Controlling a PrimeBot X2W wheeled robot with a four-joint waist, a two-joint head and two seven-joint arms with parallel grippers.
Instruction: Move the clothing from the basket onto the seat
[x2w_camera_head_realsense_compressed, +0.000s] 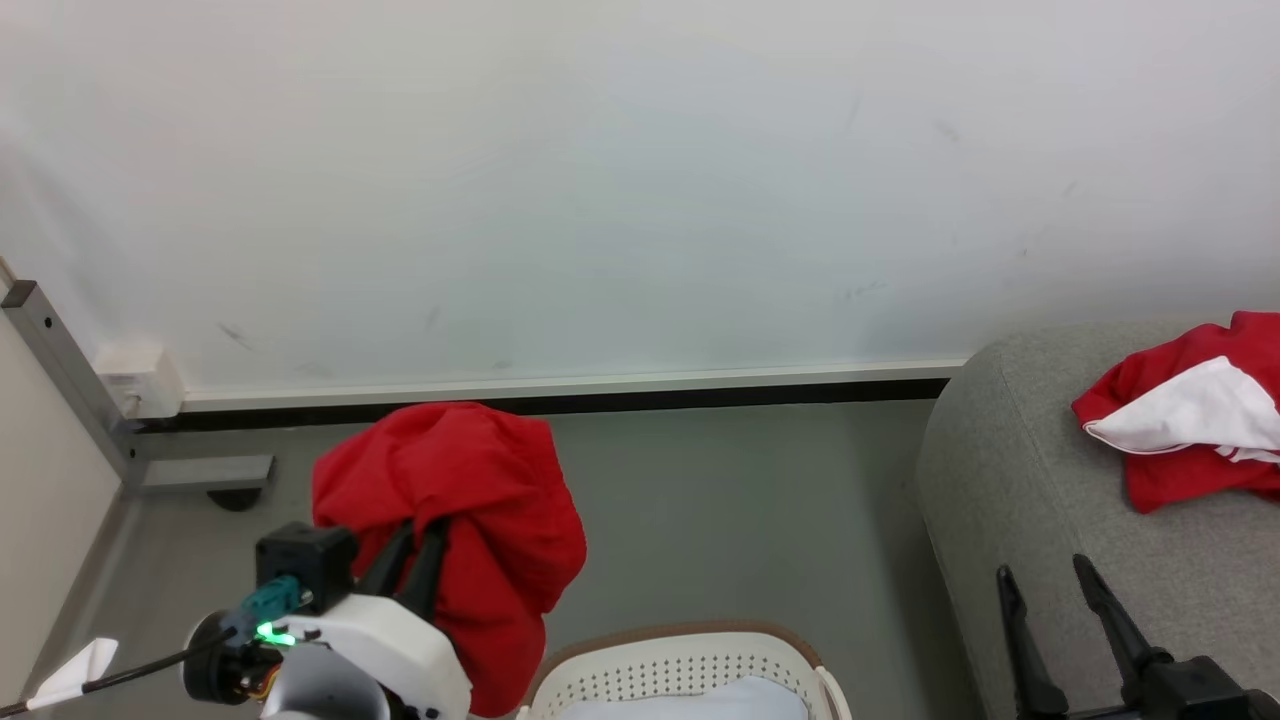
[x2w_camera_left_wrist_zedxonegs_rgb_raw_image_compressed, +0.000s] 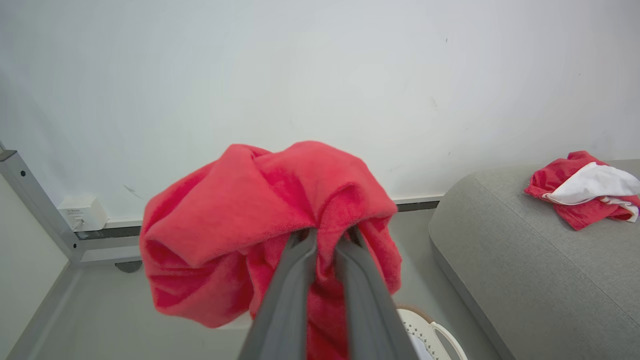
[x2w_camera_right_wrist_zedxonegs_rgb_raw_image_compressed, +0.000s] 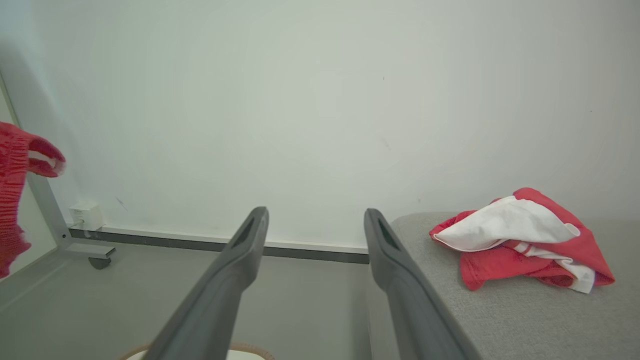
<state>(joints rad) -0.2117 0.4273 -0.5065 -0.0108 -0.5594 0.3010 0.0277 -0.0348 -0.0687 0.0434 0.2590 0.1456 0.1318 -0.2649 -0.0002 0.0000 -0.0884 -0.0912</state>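
Left gripper (x2w_camera_head_realsense_compressed: 425, 528) is pinching a red garment (x2w_camera_head_realsense_compressed: 480, 470) clear of the basket (x2w_camera_head_realsense_compressed: 680, 662), right gripper (x2w_camera_head_realsense_compressed: 1042, 568) sitting spread; next comes bringing it toward the right gripper, apparently for a handover.

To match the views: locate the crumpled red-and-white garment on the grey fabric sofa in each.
Head view: crumpled red-and-white garment at right edge, on grey fabric sofa.
Left wrist view: garment right, mid-height.
Right wrist view: garment right, below middle.
Shared landmark: small white wall box, left in each.

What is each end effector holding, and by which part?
Left end effector: red garment, pinched at a bunched fold; which part is unclear. Right end effector: open, empty.
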